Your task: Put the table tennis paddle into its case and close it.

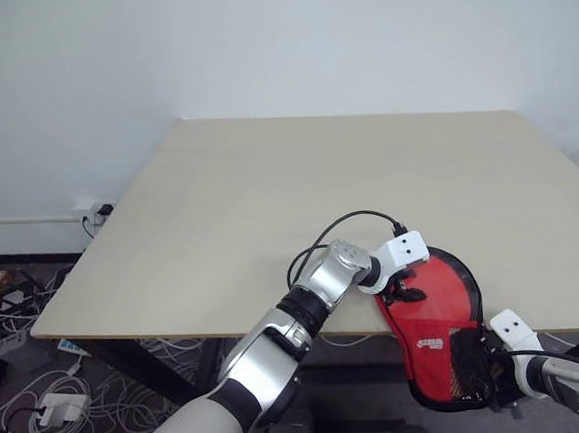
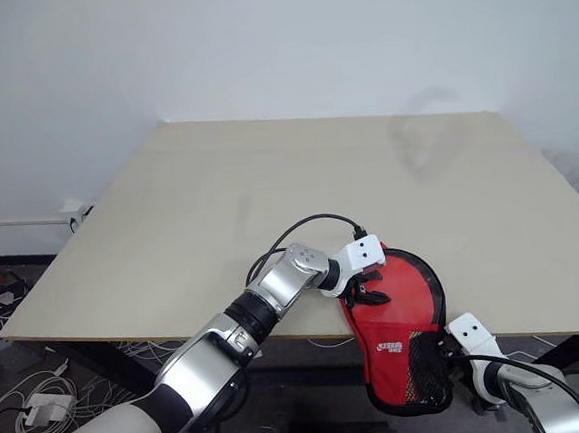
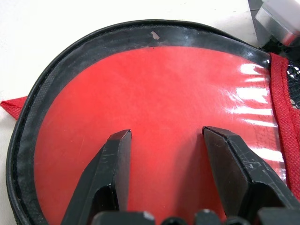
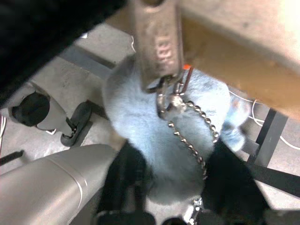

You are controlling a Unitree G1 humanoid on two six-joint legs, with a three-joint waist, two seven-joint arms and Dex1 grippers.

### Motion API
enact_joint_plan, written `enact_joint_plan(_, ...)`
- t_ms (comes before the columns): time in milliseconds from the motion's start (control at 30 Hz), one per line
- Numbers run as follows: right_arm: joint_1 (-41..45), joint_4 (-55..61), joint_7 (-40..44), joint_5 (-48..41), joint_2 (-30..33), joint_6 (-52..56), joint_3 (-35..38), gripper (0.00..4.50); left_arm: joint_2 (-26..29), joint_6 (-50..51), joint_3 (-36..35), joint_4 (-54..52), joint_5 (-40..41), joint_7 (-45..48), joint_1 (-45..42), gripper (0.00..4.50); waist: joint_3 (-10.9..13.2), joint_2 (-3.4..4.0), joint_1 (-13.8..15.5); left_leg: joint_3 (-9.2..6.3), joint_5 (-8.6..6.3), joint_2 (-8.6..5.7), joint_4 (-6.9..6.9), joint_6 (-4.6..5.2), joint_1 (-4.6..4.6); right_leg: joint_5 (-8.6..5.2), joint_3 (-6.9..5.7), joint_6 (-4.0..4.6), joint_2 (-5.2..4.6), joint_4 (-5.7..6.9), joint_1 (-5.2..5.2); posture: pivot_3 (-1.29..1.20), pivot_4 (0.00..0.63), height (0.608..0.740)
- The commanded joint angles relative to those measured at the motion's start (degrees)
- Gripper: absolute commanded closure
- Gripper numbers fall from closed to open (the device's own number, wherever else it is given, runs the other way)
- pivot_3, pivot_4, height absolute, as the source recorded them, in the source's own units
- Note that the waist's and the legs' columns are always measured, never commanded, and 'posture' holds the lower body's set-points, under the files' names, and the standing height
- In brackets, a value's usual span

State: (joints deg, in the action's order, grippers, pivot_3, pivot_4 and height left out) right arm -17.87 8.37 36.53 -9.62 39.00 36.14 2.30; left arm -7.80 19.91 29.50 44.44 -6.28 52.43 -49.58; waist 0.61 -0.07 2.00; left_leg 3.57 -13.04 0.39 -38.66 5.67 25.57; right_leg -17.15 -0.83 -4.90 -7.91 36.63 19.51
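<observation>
The red case (image 1: 418,322) lies at the table's front edge, its narrow end with the black mesh patch (image 1: 469,363) hanging off the table (image 1: 268,198). My left gripper (image 1: 401,290) rests on its wide end. In the left wrist view it stands open (image 3: 164,133) over a glossy red face with a black rim, apparently the paddle (image 3: 154,89) lying in the case. My right gripper (image 1: 487,366) is below the table edge at the case's lower end. In the right wrist view its fingers (image 4: 126,178) press both sides of a fluffy pale blue charm (image 4: 154,117) hanging by a chain from the metal zipper pull (image 4: 157,42).
The case takes up the front right of the light wooden table, and a white wall stands behind. Cables and a power strip (image 1: 44,406) lie on the floor at the left. Table legs and a black wheeled base (image 4: 33,110) are below the edge.
</observation>
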Motion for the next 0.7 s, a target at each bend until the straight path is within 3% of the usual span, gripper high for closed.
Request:
enact_joint_plan(33,-3.08,5.85,3.45,-2.83,3.14,-0.4,5.42,3.95,-0.51,1.63,1.64,0.85,-1.69,0.41,1.37,1.96,0.01,0.01,0.04,0.0,0.0,0.0,0.0,0.0,0.0,0.0,0.0,0.0,0.0,0.0,0.0,0.0,0.0,0.715)
enact_joint_plan(333,-14.27,20.27,13.84,-11.06,8.73,0.35,16.34,3.95,-1.08,1.17,1.77,1.76,-1.83,-0.06,1.39,1.96,0.02,-0.01,0.04,-0.01,0.0,-0.01,-0.02,0.01,-0.01,-0.01,-0.01,-0.04,0.01,0.0,-0.04,0.0,0.0,0.715)
enact_joint_plan(700,-18.26,23.69,17.34,-8.0,14.51,-0.54,10.37,3.96,-2.05,0.69,2.01,2.34,-1.73,-0.2,1.34,1.96,0.03,-0.02,0.15,-0.04,-0.01,-0.01,-0.01,0.01,0.0,-0.08,-0.05,0.02,-0.01,-0.02,-0.05,0.0,0.0,0.715)
